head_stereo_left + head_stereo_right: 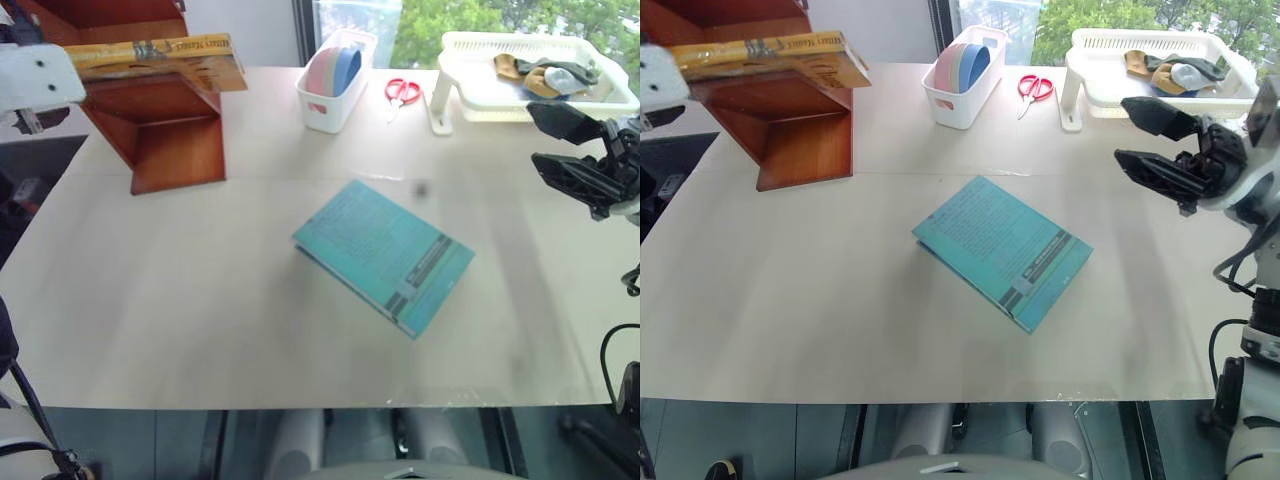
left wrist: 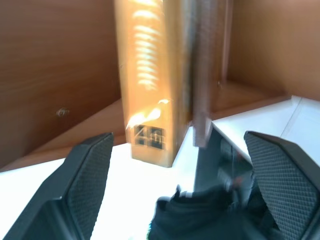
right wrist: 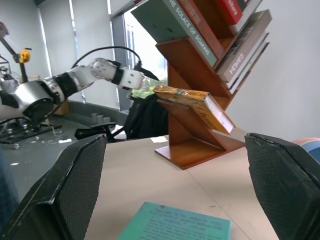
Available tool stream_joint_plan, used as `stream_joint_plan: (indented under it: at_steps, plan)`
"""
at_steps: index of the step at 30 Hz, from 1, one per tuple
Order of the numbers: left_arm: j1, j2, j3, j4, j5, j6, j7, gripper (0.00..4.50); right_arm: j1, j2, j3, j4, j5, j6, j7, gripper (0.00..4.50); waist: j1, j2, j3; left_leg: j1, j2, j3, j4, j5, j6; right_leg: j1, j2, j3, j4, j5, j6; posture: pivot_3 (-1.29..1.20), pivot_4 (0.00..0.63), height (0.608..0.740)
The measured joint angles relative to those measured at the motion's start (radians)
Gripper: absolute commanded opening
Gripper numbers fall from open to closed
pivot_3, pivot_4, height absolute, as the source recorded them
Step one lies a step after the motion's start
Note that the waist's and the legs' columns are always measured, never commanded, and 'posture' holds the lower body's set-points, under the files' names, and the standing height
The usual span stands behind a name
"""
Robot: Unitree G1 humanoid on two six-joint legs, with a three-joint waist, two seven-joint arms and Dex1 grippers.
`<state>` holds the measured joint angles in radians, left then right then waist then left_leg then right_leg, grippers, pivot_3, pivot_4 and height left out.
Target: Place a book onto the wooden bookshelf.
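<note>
Left wrist view showed the left pincer (image 2: 172, 165) spread wide, clear of the yellow-orange book (image 2: 147, 80) resting on a slanted tier of the wooden bookshelf (image 1: 165, 125). Over the tabletop (image 1: 200, 290), the right pincer (image 1: 1155, 140) hovered apart, empty, beyond a teal-blue book (image 1: 385, 255) lying flat mid-surface.

Beige table (image 1: 150, 300): teal book (image 1: 385, 255), wooden bookshelf (image 1: 165, 125), white bin (image 1: 335, 85), red scissors (image 1: 402, 92), white tray (image 1: 480, 95). Yellow book (image 1: 155, 58) on shelf tier.
</note>
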<state>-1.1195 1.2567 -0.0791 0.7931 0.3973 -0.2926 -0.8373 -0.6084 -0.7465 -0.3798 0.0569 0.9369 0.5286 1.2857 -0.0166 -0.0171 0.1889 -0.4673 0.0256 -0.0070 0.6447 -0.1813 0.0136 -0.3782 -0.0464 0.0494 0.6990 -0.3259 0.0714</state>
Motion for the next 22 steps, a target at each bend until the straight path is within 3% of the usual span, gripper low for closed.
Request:
stream_joint_plan:
  at_steps: [4, 7, 8, 9, 12, 14, 17, 22]
  plan:
    - [0.283, -0.043, 0.249, -0.315, -0.263, 0.204, -0.060, 4.42, 0.139, -0.006, -0.042, -0.056, 0.030, 0.053, -0.031, 4.50, 0.005, 0.000, 0.000, 0.000, 0.000, -0.002, 0.001, 0.000, 0.000, 0.001, -0.001, -0.001, 0.000, 0.000, 0.000, 0.00, 0.150, 0.740]
    - [0.504, -0.129, 0.401, -0.604, -0.452, 0.502, -0.091, 4.42, 0.262, -0.015, -0.058, -0.104, 0.022, 0.069, -0.050, 4.50, 0.002, 0.001, -0.001, 0.001, 0.000, -0.003, 0.004, 0.000, 0.000, 0.002, -0.001, 0.001, 0.003, 0.000, 0.000, 0.00, 0.150, 0.740]
    - [0.541, -0.144, 0.411, -0.648, -0.485, 0.564, -0.101, 4.42, 0.283, -0.018, -0.064, -0.104, 0.015, 0.069, -0.052, 4.50, 0.001, 0.001, -0.001, 0.003, 0.000, -0.003, 0.004, 0.000, 0.000, 0.003, -0.001, 0.002, 0.005, 0.000, 0.000, 0.00, 0.150, 0.740]
    - [0.701, -0.205, 0.459, -0.831, -0.600, 0.783, -0.124, 4.42, 0.342, -0.019, -0.073, -0.099, -0.033, 0.029, -0.064, 4.50, -0.003, 0.002, -0.002, 0.005, 0.001, -0.003, 0.004, 0.000, 0.000, 0.002, 0.000, 0.004, 0.006, 0.000, 0.000, 0.00, 0.150, 0.740]
    - [0.811, -0.321, 0.470, -0.974, -0.695, 0.937, -0.086, 4.42, 0.405, -0.017, -0.073, -0.079, -0.111, -0.051, -0.073, 4.50, -0.002, 0.001, -0.002, 0.012, 0.003, -0.003, 0.006, 0.002, -0.003, 0.006, 0.004, 0.005, 0.012, 0.001, -0.001, 0.00, 0.150, 0.740]
    - [0.902, -0.455, 0.466, -1.082, -0.745, 0.990, -0.019, 4.42, 0.505, -0.008, -0.069, -0.075, -0.183, -0.111, -0.076, 4.50, 0.002, 0.002, -0.004, 0.023, 0.004, -0.001, 0.003, 0.001, -0.002, 0.020, 0.004, 0.004, 0.007, 0.000, -0.001, 0.00, 0.150, 0.740]
    - [1.058, -0.610, 0.428, -1.128, -0.747, 0.959, 0.067, 4.42, 0.628, 0.010, -0.046, -0.078, -0.294, -0.227, -0.078, 4.50, 0.001, 0.002, -0.005, 0.023, 0.005, -0.001, 0.003, 0.001, -0.002, 0.019, 0.005, 0.007, 0.006, 0.000, -0.001, 0.00, 0.150, 0.740]
    - [1.144, -0.680, 0.346, -1.135, -0.736, 0.841, 0.078, 4.42, 0.698, 0.038, -0.015, -0.045, -0.425, -0.382, -0.102, 4.50, 0.002, 0.002, -0.007, 0.024, 0.006, 0.000, 0.004, 0.001, -0.003, 0.019, 0.005, 0.007, 0.006, 0.001, -0.002, 0.00, 0.150, 0.740]
